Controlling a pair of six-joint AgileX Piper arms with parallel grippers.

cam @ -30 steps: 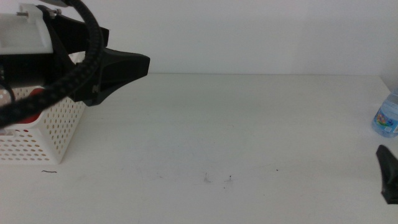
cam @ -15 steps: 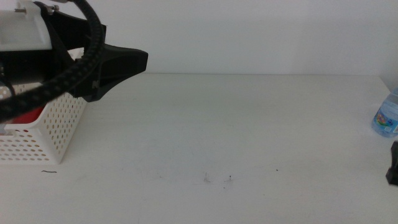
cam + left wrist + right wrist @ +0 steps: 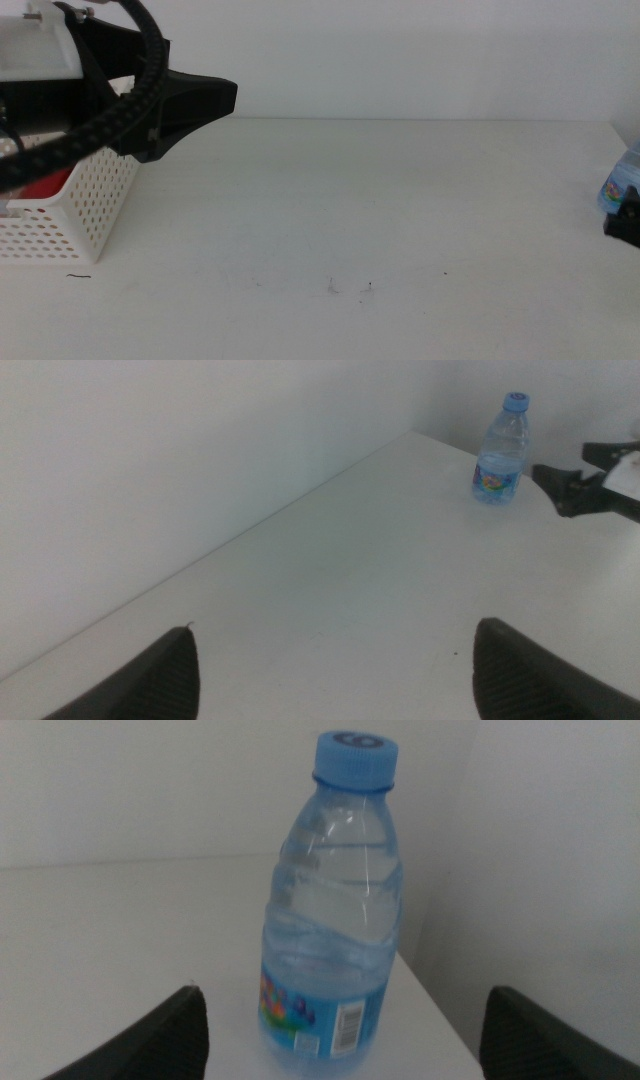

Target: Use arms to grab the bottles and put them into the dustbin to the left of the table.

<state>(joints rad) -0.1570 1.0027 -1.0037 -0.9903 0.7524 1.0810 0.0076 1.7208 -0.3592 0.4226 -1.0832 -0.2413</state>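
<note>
At three o'clock on the table point(image 3: 400, 200), I see my right gripper point(image 3: 345, 1020) gaping before the water bottle point(image 3: 335, 910), label illegible; left gripper point(image 3: 330, 660) gapes empty above the dustbin point(image 3: 80, 215).

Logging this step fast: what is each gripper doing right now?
Left gripper: open, empty, beside the dustbin.
Right gripper: open, facing the water bottle, not gripping.

We're looking at a plain white wall point(image 3: 420, 55) running behind the whole setup, totally bare. It meets the far edge of the desk in a straight line, and the lighting's bright, soft and even, with barely any shadows.
</note>
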